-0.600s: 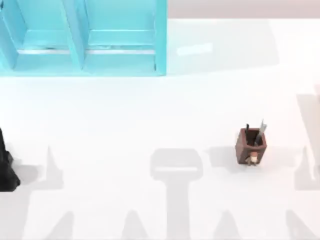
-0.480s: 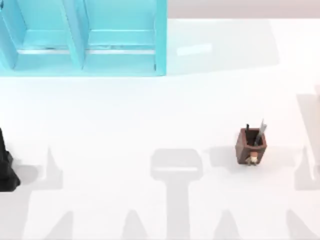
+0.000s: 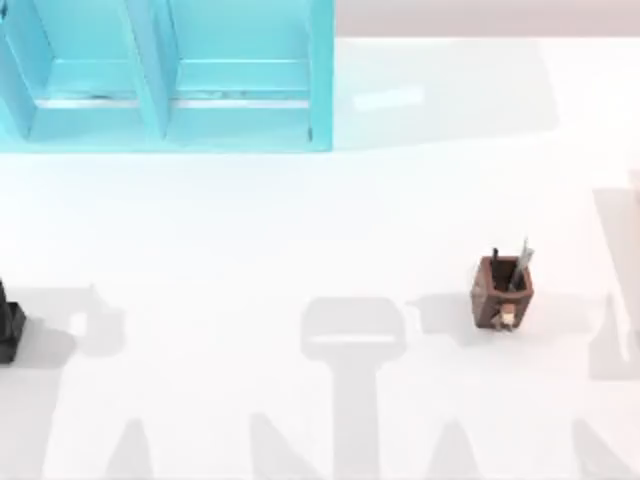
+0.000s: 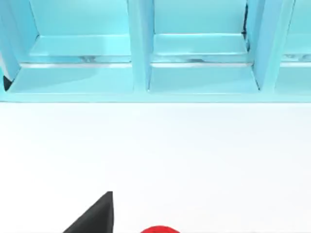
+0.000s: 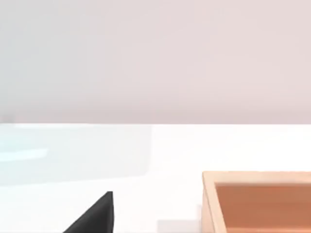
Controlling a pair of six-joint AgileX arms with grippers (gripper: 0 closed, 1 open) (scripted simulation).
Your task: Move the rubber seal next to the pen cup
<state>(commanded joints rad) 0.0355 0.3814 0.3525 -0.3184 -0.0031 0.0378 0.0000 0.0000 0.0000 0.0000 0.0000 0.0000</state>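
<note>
Left claw (image 3: 5, 325) sits at the worktop's (image 3: 300, 220) left edge, finger state not discernible. The rubber seal (image 4: 159, 229) peeks red just beside one fingertip (image 4: 97, 216). The pen cup (image 3: 502, 290) stands well apart, rightward. Risk: a loose or off-centre grip drops the seal in transit. Versus earlier frames, the claw has retreated further off-edge.
</note>
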